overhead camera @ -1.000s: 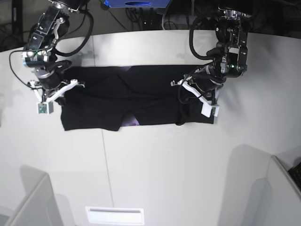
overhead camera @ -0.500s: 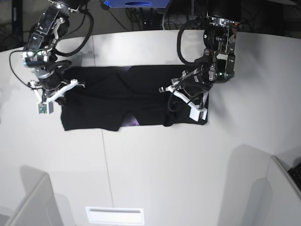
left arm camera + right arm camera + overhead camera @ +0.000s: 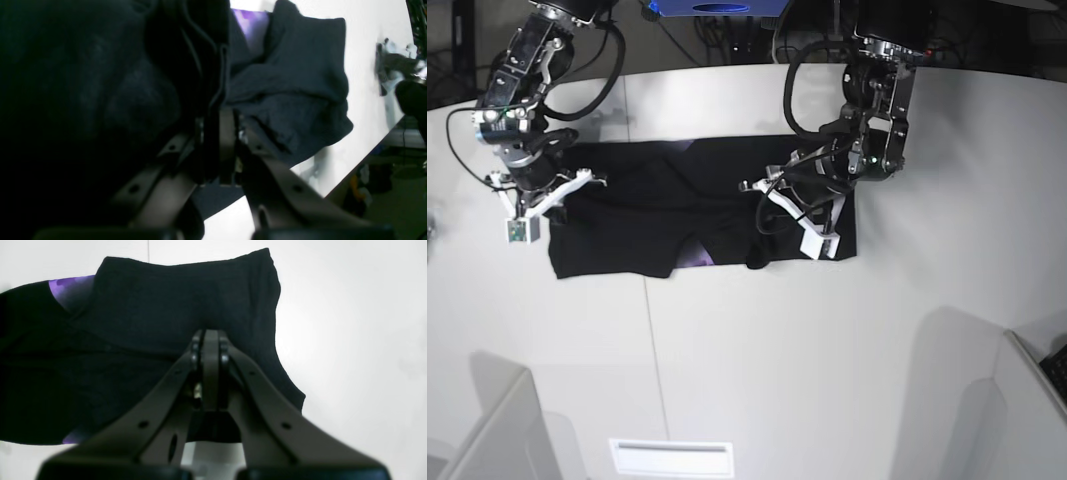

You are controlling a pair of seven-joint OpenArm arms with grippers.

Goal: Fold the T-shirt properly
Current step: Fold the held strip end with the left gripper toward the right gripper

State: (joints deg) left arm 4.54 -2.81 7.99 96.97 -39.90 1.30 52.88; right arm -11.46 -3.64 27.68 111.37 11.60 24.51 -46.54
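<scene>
The black T-shirt lies spread across the white table, with a bit of purple print showing at its front edge. My left gripper hangs over the shirt's right half and is shut on a bunched fold of black cloth. The rest of the T-shirt spreads out beyond that fold. My right gripper is at the shirt's left end. Its jaws are shut and its tips hang well above the T-shirt. I see no cloth between them.
The white table runs wide in front of the shirt. Grey partitions stand at the front left and front right. A white slotted plate sits at the front edge. A blue object and cables lie behind the table.
My left arm has swung leftward, carrying the shirt's right end over toward the middle. The shirt's left end has slid slightly left. The right arm has stayed put.
</scene>
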